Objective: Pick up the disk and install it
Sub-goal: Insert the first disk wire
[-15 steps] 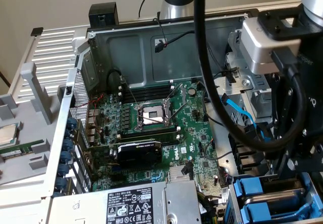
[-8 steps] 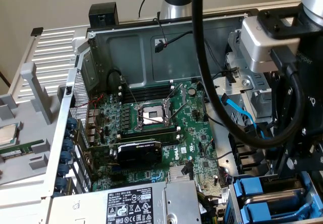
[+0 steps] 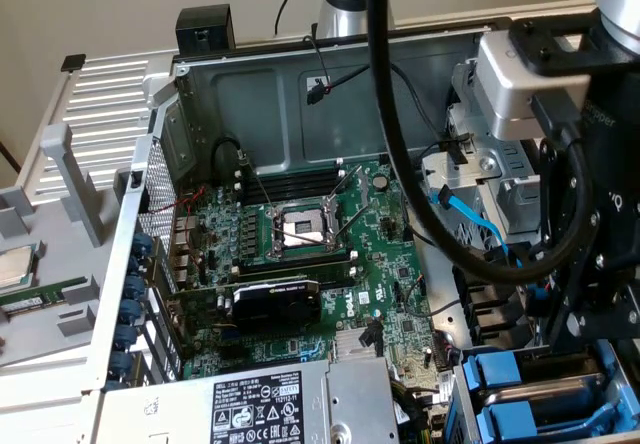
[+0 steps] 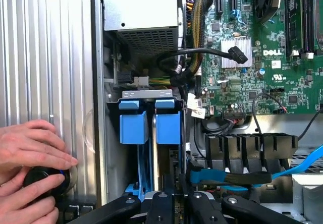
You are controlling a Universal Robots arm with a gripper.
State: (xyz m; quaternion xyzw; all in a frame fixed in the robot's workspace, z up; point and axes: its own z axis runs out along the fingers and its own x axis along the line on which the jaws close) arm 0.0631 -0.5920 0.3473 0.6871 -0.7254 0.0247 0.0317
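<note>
Two disks in blue plastic carriers point(image 4: 133, 121) point(image 4: 167, 121) stand side by side in the silver drive cage point(image 4: 151, 94) at the corner of the open computer case. Only their blue tabbed ends show, so I cannot tell which one is the task's disk. In the exterior view the same carriers point(image 3: 503, 377) sit at the lower right. My gripper point(image 4: 177, 196) hovers just in front of the cage, close to the carrier nearer the motherboard. Its black body point(image 3: 590, 264) hangs over the bay in the exterior view.
A person's hands point(image 4: 30, 173) hold a black knob against the ribbed side panel point(image 4: 45, 57). Near the bay are blue SATA cables point(image 3: 480, 226), black cable bundles point(image 4: 202, 52), the power-supply box point(image 3: 260, 404) and the green motherboard point(image 3: 320, 264). A black fan shroud point(image 4: 250, 148) sits beside the cage.
</note>
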